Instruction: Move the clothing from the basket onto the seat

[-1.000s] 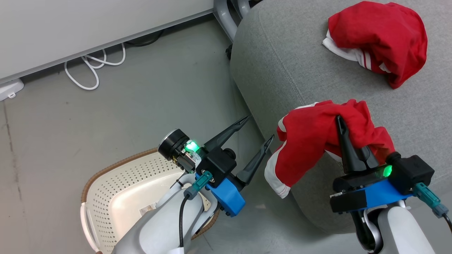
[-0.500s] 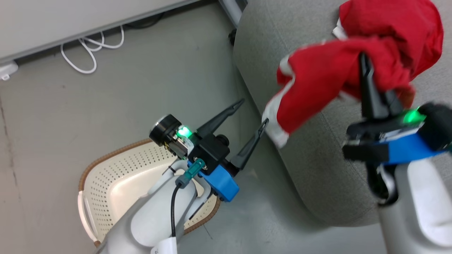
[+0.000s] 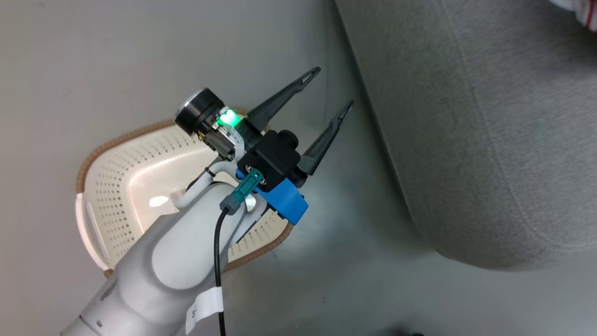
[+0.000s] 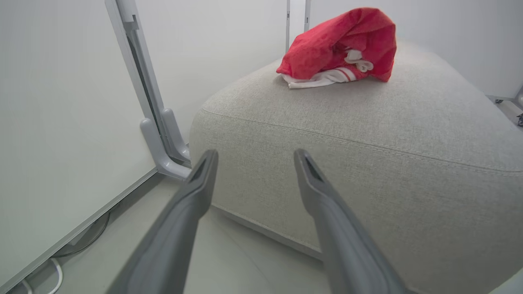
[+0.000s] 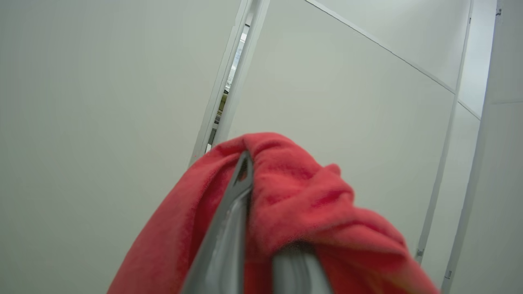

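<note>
The pale left forearm point(image 3: 186, 261) slants up over the basket point(image 3: 116, 186). Its left hand point(image 3: 333, 86) is spread wide and empty, fingers aimed at the rounded corner of the grey seat point(image 3: 466, 116). The right hand point(image 5: 255, 183) points toward a pale wall point(image 5: 81, 122), pinched tight on a red garment point(image 5: 294, 192) draped over it. Farther off, another red garment point(image 4: 339, 49), white-striped, lies bunched on the seat.

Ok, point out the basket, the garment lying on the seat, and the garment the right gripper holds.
basket point(image 3: 112, 196), head view, its perforated inner wall.
lying garment point(image 4: 327, 45), left wrist view, its red upper fold.
held garment point(image 5: 302, 196), right wrist view, its bunched red fold.
</note>
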Controlling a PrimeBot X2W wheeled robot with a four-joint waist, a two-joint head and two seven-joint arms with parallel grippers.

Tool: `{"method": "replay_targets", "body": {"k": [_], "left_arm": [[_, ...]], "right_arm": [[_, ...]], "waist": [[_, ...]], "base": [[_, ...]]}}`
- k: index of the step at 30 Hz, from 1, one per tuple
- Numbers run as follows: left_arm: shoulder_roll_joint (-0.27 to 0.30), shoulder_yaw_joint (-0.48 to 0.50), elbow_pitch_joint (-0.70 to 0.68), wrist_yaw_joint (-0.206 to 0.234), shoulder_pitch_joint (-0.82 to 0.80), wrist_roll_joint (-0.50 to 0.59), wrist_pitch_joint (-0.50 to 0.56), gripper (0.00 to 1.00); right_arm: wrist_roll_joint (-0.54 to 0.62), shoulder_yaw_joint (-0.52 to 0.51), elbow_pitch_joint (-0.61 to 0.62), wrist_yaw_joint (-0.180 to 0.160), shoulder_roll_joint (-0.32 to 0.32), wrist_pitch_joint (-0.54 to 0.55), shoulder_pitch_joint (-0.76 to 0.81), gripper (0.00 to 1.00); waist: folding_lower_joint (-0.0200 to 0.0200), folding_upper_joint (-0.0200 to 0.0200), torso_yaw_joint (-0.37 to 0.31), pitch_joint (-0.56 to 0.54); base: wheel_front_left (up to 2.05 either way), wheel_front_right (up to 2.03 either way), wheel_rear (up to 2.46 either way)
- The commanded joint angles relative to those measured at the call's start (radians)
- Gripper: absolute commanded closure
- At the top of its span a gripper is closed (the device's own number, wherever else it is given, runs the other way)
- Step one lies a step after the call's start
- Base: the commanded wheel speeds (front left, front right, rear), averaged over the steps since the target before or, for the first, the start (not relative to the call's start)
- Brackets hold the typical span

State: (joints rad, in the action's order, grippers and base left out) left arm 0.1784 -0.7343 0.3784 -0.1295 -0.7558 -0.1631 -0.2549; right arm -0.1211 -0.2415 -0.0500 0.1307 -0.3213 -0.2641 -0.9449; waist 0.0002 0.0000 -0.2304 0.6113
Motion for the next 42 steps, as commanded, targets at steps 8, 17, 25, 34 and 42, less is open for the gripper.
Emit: {"method": "replay_targets", "body": {"k": [8, 17, 25, 34, 42], "left_arm": [[0.034, 0.003, -0.045, 0.008, -0.065, 0.022, 0.015, 0.00], [0.023, -0.008, -0.051, 0.010, -0.089, 0.016, 0.009, 0.00], [0.036, 0.000, -0.045, 0.022, -0.083, 0.004, 0.003, 0.00], [0.016, 0.030, -0.023, 0.050, -0.021, -0.039, -0.011, 0.00], [0.004, 0.121, -0.065, 0.081, 0.103, -0.083, -0.011, 0.00]], "right_arm": [[-0.032, -0.126, -0.170, 0.000, -0.152, 0.000, -0.071, 1.00], [-0.010, -0.121, -0.437, 0.000, -0.127, 0.000, -0.012, 1.00], [-0.009, -0.118, -0.531, 0.000, -0.096, 0.000, 0.022, 0.87], [0.003, -0.111, -0.434, 0.000, -0.031, 0.000, 0.222, 0.00], [0.018, -0.092, -0.286, 0.000, 0.036, 0.000, 0.448, 0.00]], "waist": [[-0.0002, 0.0000, 0.007, 0.175], [-0.0002, 0.0000, 0.034, 0.199], [-0.0002, 0.0000, 0.038, 0.186], [-0.0002, 0.0000, 0.030, 0.050], [-0.0002, 0.0000, 0.046, -0.129]], "base": [[0.00, 0.00, 0.00], [0.00, 0.00, 0.00], [0.00, 0.00, 0.00], [0.00, 0.00, 0.00], [0.00, 0.00, 0.00]]}}
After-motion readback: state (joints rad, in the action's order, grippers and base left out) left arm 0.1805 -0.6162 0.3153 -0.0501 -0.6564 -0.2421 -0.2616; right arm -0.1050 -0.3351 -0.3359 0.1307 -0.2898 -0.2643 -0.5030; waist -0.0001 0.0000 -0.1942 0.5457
